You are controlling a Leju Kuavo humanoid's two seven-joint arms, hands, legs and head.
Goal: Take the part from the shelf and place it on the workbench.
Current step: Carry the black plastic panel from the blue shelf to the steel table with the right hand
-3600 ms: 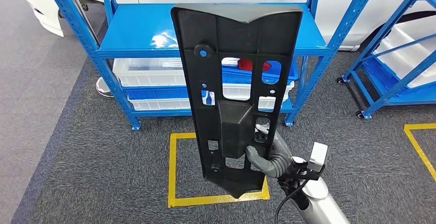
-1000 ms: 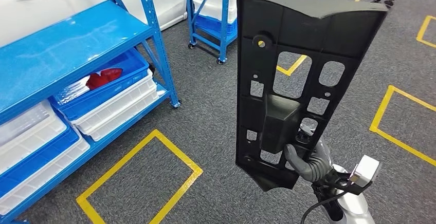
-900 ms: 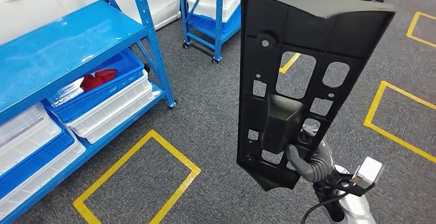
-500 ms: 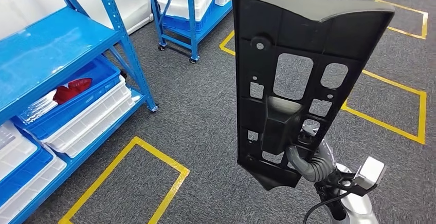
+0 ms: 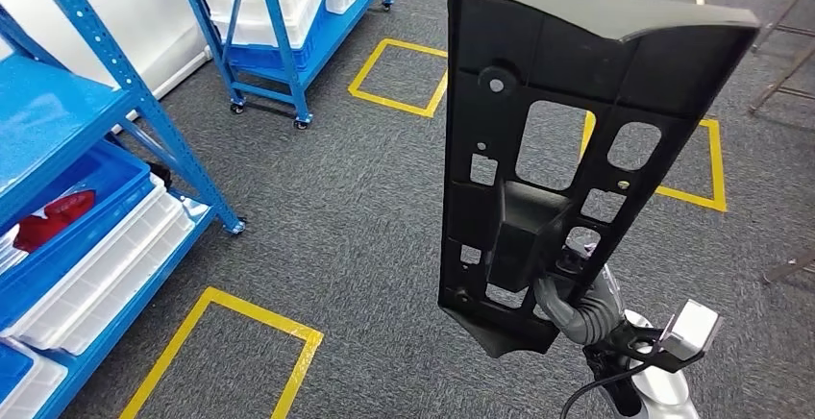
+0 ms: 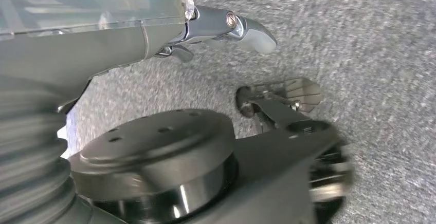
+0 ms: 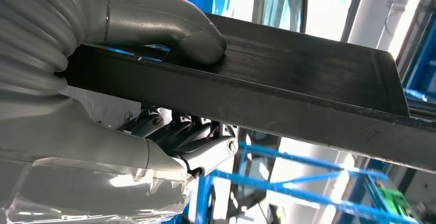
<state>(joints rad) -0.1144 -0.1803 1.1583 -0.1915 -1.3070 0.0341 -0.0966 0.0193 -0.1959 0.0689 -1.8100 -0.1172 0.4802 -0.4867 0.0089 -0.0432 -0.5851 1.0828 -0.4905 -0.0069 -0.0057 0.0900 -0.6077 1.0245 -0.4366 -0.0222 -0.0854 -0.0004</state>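
On my far left in the head view I see the blue shelf (image 5: 144, 111), with a blue bin (image 5: 67, 236) on its lower level holding a red item (image 5: 48, 219) and white trays (image 5: 106, 275) stacked beneath it. A yellow taped square (image 5: 221, 352) marks the grey carpet floor (image 5: 336, 217) just in front of the shelf's corner post. Further back a second blue rack on castors (image 5: 279, 44) carries more white trays, and another yellow square (image 5: 399, 78) lies beside it.

My left hand (image 6: 226, 26) hangs low beside the body over the carpet; in the left wrist view its fingers (image 6: 252, 31) stick out loosely with nothing in them, though I cannot tell exactly how far apart they are.

Right of centre, the part (image 5: 567, 150), a long black plastic panel with rectangular cut-outs, stands upright in the air, well away from the shelf. My right hand (image 5: 577, 308) grips it near its lower end, the arm rising from the bottom edge of the head view with the wrist bent upward. In the right wrist view the thumb (image 7: 169, 31) presses flat on one face of the part (image 7: 308, 85) while the fingers (image 7: 195, 142) curl against the opposite face, pinching the panel between them.
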